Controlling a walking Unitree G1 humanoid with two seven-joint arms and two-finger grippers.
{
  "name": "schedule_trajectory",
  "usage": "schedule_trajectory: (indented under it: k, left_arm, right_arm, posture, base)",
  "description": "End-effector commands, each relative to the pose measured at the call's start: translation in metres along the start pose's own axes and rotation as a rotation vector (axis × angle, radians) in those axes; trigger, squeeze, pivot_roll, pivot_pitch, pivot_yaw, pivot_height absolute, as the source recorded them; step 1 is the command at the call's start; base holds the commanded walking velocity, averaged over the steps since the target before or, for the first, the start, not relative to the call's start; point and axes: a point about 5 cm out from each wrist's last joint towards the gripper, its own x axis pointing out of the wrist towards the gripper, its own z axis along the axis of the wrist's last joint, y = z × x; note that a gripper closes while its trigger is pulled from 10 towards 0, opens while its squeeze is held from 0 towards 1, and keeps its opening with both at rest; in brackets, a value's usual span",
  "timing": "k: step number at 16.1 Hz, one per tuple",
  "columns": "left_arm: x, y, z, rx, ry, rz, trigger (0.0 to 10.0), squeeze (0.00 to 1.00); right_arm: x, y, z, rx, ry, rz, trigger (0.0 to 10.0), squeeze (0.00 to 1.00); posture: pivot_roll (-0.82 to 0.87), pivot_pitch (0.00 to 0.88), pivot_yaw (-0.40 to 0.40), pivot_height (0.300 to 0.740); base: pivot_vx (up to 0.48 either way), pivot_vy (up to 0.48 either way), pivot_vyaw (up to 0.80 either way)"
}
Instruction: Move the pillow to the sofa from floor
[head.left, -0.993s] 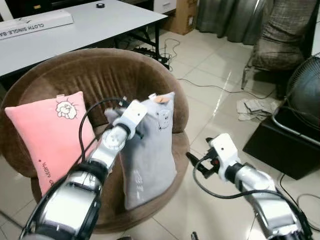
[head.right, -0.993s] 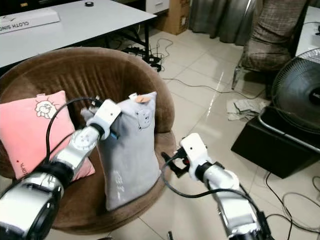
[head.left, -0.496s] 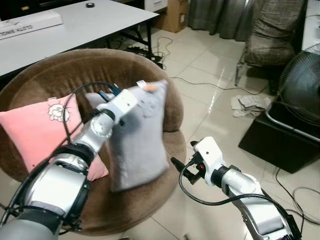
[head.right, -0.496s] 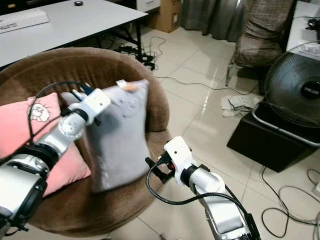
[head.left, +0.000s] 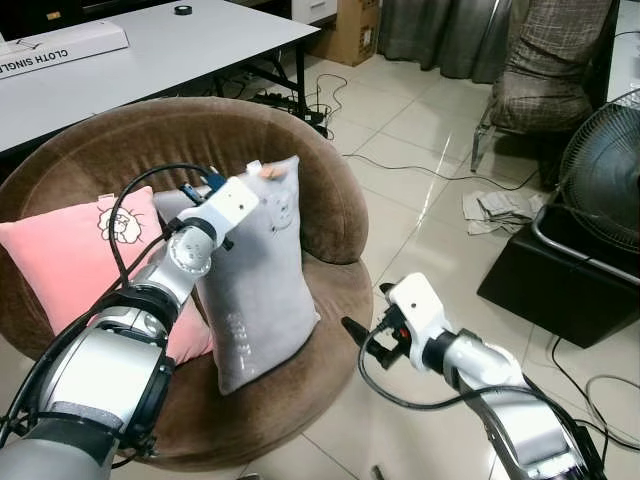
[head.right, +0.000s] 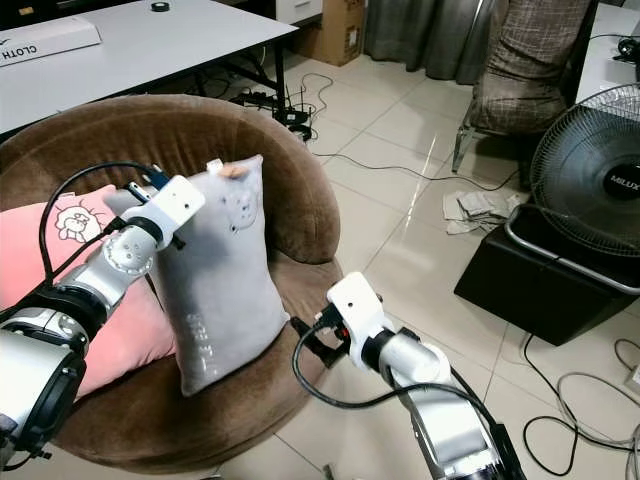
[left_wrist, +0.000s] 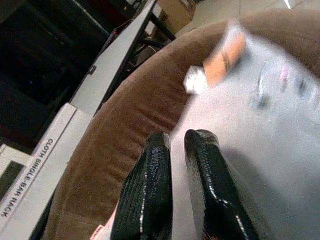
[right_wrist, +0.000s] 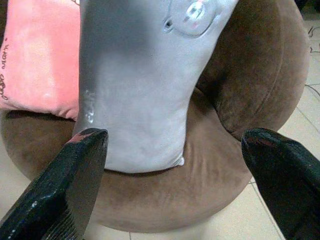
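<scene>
Pillow (head.left: 262, 280) seemingly between left fingers (left_wrist: 200, 190).

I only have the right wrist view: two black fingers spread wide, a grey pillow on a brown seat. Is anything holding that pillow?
Observer: Yes. The left gripper pinches the grey pillow at its upper edge, fingers nearly together.
Operator: And the arm I'm watching from?
Observer: The right gripper hangs open off the sofa's front edge, apart from the pillow.
Operator: Is the pillow upright?
Observer: It stands on the seat, leaning back beside a pink pillow.
</scene>
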Motion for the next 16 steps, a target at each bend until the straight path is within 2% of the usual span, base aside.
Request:
schedule_trajectory:
  k: [1, 2, 5, 6, 7, 8, 9, 10, 11, 13, 14, 16]
  left_arm:
    - [0.004, 0.009, 0.009, -0.019, -0.021, 0.014, 10.0, 1.0]
    - [0.005, 0.014, 0.014, -0.01, -0.047, 0.015, 10.0, 1.0]
    - [0.005, 0.018, 0.015, -0.075, -0.054, -0.032, 10.0, 1.0]
    - [0.005, 0.017, 0.013, -0.194, -0.037, -0.049, 10.0, 1.0]
    - [0.005, 0.009, 0.013, -0.517, -0.04, -0.09, 10.0, 1.0]
    - [0.005, 0.006, 0.015, -0.601, -0.065, -0.108, 10.0, 1.0]
    - [0.002, 0.0, 0.019, -0.702, -0.132, -0.121, 10.0, 0.0]
    - [-0.002, -0.009, 0.02, -0.75, -0.181, -0.141, 10.0, 0.0]
    - [-0.006, -0.014, 0.018, -0.799, -0.189, -0.133, 10.0, 0.0]
    - [-0.024, -0.026, 0.01, -0.879, -0.194, -0.112, 10.0, 0.0]
    - [-0.049, -0.033, -0.003, -0.82, -0.188, -0.095, 10.0, 0.0]
    - [-0.075, -0.044, -0.025, -0.723, -0.157, -0.09, 10.0, 0.0]
  right_arm:
    - [0.002, -0.003, 0.002, -0.009, -0.003, 0.001, 10.0, 0.0]
    - [0.006, -0.007, 0.005, -0.014, -0.011, -0.01, 10.0, 0.0]
    - [0.017, -0.019, 0.006, 0.014, -0.009, -0.095, 10.0, 0.0]
    - [0.021, -0.024, 0.008, 0.054, -0.028, -0.133, 10.0, 0.0]
    - [0.025, -0.034, 0.009, 0.092, -0.033, -0.203, 10.0, 0.0]
    - [0.026, -0.036, 0.009, 0.109, -0.035, -0.219, 10.0, 0.0]
    - [0.027, -0.04, 0.007, 0.132, -0.038, -0.254, 10.0, 0.0]
    - [0.028, -0.042, 0.003, 0.13, -0.031, -0.278, 10.0, 0.0]
    - [0.029, -0.042, -0.001, 0.135, -0.019, -0.295, 10.0, 0.0]
    - [0.029, -0.043, -0.012, 0.182, 0.026, -0.349, 10.0, 0.0]
    - [0.029, -0.045, -0.018, 0.239, 0.037, -0.389, 10.0, 0.0]
    - [0.03, -0.044, -0.025, 0.255, 0.054, -0.418, 10.0, 0.0]
  posture:
    - [-0.19, 0.0, 0.014, 0.74]
    - [-0.17, 0.0, 0.008, 0.74]
    - [-0.1, 0.0, -0.014, 0.74]
    - [-0.08, 0.0, -0.018, 0.74]
    - [-0.02, 0.0, -0.028, 0.74]
    - [-0.01, 0.0, -0.029, 0.74]
    - [0.03, 0.0, -0.035, 0.74]
    - [0.07, 0.0, -0.042, 0.74]
    - [0.1, 0.0, -0.048, 0.74]
    - [0.13, 0.0, -0.054, 0.74]
    - [0.17, 0.0, -0.065, 0.74]
    - [0.17, 0.0, -0.053, 0.74]
  base:
    - [0.0, 0.0, 0.0]
    - [0.0, 0.0, 0.0]
    - [0.0, 0.0, 0.0]
    - [0.0, 0.0, 0.0]
    - [0.0, 0.0, 0.0]
    - [0.0, 0.0, 0.0]
    - [0.0, 0.0, 0.0]
    - [0.0, 0.0, 0.0]
    - [0.0, 0.0, 0.0]
    - [0.0, 0.0, 0.0]
    - [0.0, 0.0, -0.77]
    - [0.0, 0.0, -0.77]
